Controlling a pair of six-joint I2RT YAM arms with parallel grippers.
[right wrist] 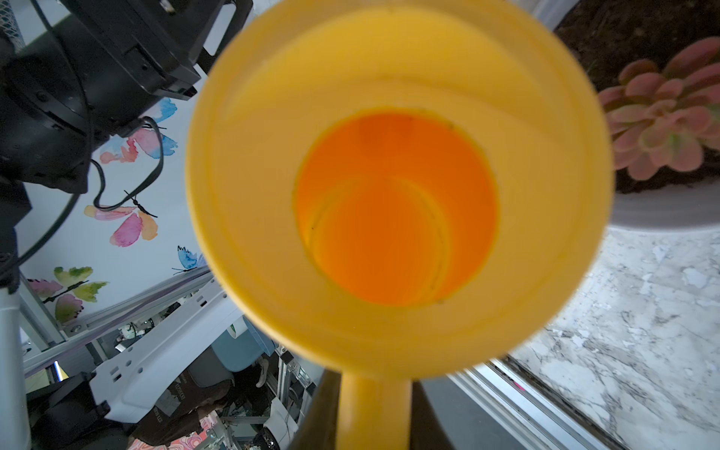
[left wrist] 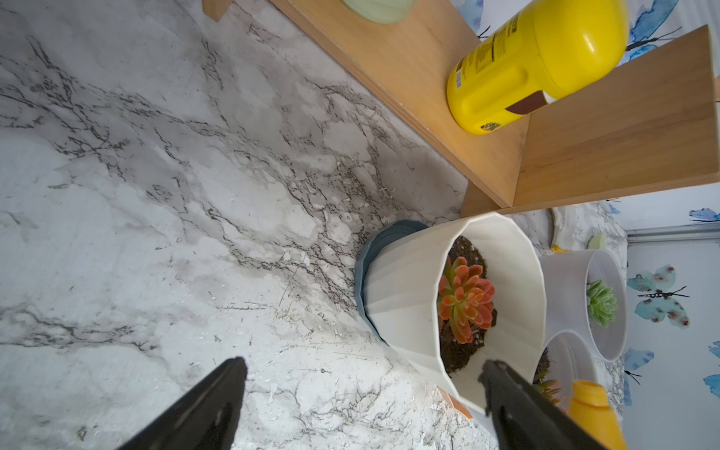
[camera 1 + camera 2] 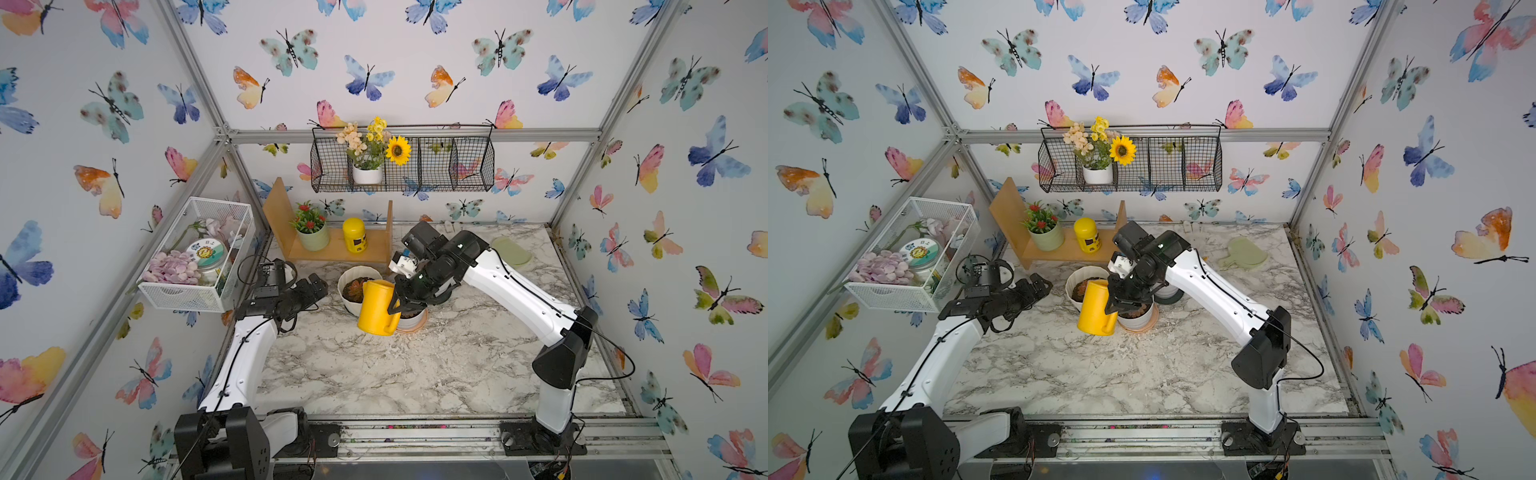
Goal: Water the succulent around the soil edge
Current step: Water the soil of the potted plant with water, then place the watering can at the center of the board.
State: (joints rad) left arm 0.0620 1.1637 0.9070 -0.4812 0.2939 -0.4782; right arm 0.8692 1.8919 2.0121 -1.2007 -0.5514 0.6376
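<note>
Both top views show the right end effector [image 3: 395, 306] clenched on the handle of a yellow plastic watering can [image 3: 375, 309], which seems to hang clear of the marble-patterned worktop [image 3: 415, 365], though the angle leaves that uncertain. The can's upper part overlaps the near rim of a wide cream-white ribbed pot [image 3: 347, 277] standing just in front of a low wooden shelf [image 3: 332, 249].

In that pot sits the orange-red rosette succulent [image 2: 465, 298], ringed by dark crumbly soil [image 2: 461, 249] that lies well below the ribbed rim. The pot rests on a blue-grey saucer [image 2: 374, 249].

From the right wrist view, the can's open mouth fills the frame, and its handle runs down between two dark fingers [image 1: 317, 417].

The left end effector [image 2: 362, 362] is released and holds nothing. It hovers above the worktop just beside the ribbed pot.

A smooth white pot on a peach saucer [image 3: 412, 323] stands touching or nearly touching the can's far side. A pale green rosette [image 2: 602, 302] sits in another white pot behind it.
</note>
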